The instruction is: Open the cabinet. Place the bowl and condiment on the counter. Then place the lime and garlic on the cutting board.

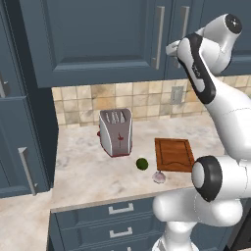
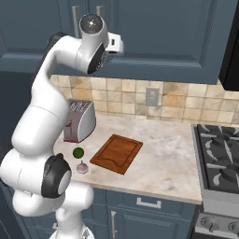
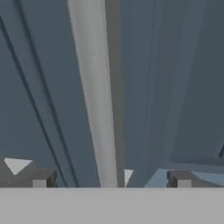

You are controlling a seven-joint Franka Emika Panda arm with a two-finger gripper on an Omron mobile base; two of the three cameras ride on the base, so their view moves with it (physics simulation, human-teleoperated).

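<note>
I judge the first step, opening the cabinet [image 1: 98, 39], to be in hand and not yet done: its slate-blue flat panelled doors are shut in both base views, so the bowl and condiment, presumably behind them, cannot be confirmed. In the hand view the long grey bar handle [image 3: 94, 96] runs up between the two dark tips of my gripper [image 3: 109, 178], whose jaws stand wide apart, one on each side of the bar, gripping nothing; whether either tip touches the bar I cannot tell. The handle reads as a smooth, straight, matte metal rod standing off the door face. The next move, as I assess it, calls for closing squarely on that bar and pulling along the door's swing arc, not straight back, or the smooth bar may slip out. Below, the counter [image 1: 83, 166] is beige marbled stone with a pale edge, backed by tan mottled tiles. A boxy brushed-metal toaster [image 1: 116, 132] stands near the wall. The cutting board [image 1: 174, 154], flat, rectangular, reddish-brown wood with a groove near its rim, lies to the toaster's right and is bare. The lime [image 1: 142, 163], small, round and dark green, sits on the counter just left of the board's front corner; the garlic [image 1: 159, 177], a pale pinkish lobed bulb, rests close by it, nearer the counter edge, beside the board and not on it.
</note>
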